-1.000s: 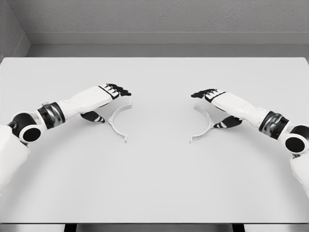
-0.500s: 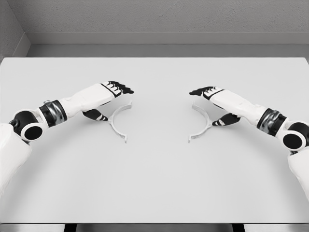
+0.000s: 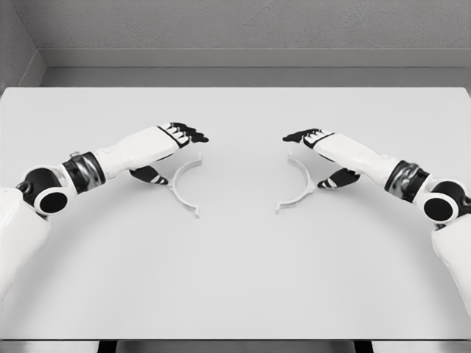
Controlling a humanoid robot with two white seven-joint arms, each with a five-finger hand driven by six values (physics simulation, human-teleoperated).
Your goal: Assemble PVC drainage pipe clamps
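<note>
1. Table (image 3: 235,279): white, fills most of the head view, grey wall behind. No brand, label or writing readable anywhere on table, arms or parts.
2. L arm enters from lower left, R arm from lower right; both reach inward toward centre, roughly mirrored.
3. Left hand (image 3: 176,143): fingers extended over the top end of its part, thumb below at the outer side of the arc. Looks like a loose pinch on the part, but contact isn't clear, so can't tell if it's grasping or just bracketing.
4. Right hand (image 3: 313,147): same pose mirrored, fingers over the top end, thumb under/outside the arc. Grip likewise can't be confirmed.
5. Left clamp half (image 3: 184,187): thin white semicircular PVC arc flat on table, left of centre, open side facing the centre.
6. Right clamp half (image 3: 298,190): matching arc, right of centre, open side facing the centre.
7. Change vs 1 s ago: both hands have moved inward, and both halves have shifted w/ them; R half shows it most, its lower tip now closer to centre. Gap between halves is narrower, though they're still well apart.
8. Meaning (judgement): halves are being pushed/dragged together for mating; approach phase, early. As they lie, the open sides face each other, so reorientation is prob. not needed before they close into a ring.
</note>
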